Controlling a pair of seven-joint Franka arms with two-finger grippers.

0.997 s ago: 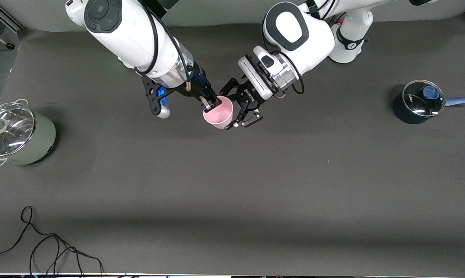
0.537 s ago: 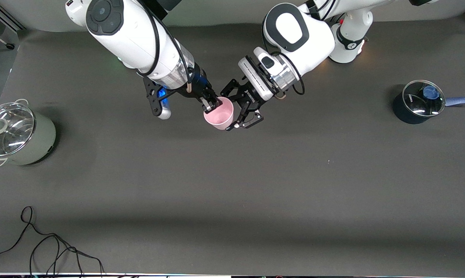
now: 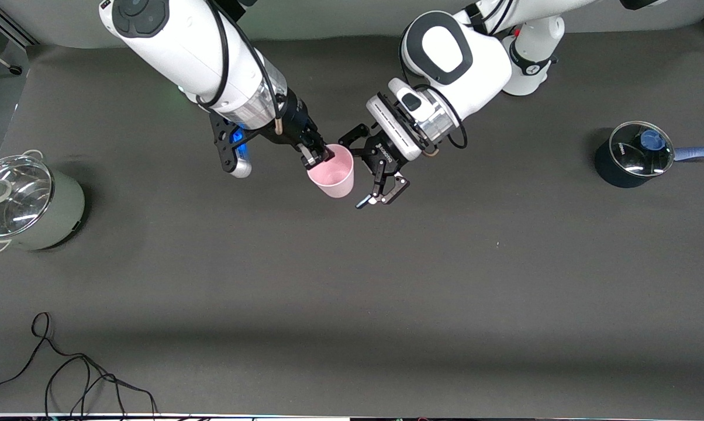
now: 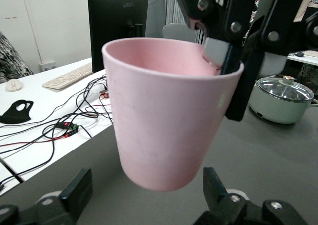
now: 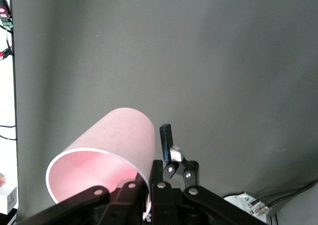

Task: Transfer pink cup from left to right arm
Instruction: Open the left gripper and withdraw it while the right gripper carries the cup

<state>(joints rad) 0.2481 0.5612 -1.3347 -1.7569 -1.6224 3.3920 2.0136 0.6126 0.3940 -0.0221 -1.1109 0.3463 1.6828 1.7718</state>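
Right gripper (image 3: 316, 155) is clamped on the rim of the pink cup (image 3: 331, 171), one finger inside the mouth and one outside, holding it in the air over the middle of the table (image 3: 387, 280); left gripper (image 3: 381, 193) sits just beside the cup with its jaws spread wide, touching nothing. The cup hangs from the right arm alone, so the handover looks essentially done. To finish well, the left arm should back straight away from the cup wall without brushing it, since a rim pinch could let the cup swing or slip. The right arm should hold steady until the left is clear. Front view gives the layout: a green lidded pot (image 3: 24, 202) at the right arm's end, a dark saucepan (image 3: 632, 155) at the left arm's end. Left wrist view shows the cup upright between its own spread fingers (image 4: 74, 195), with a gap each side. Right wrist view shows the rim pinch close up.
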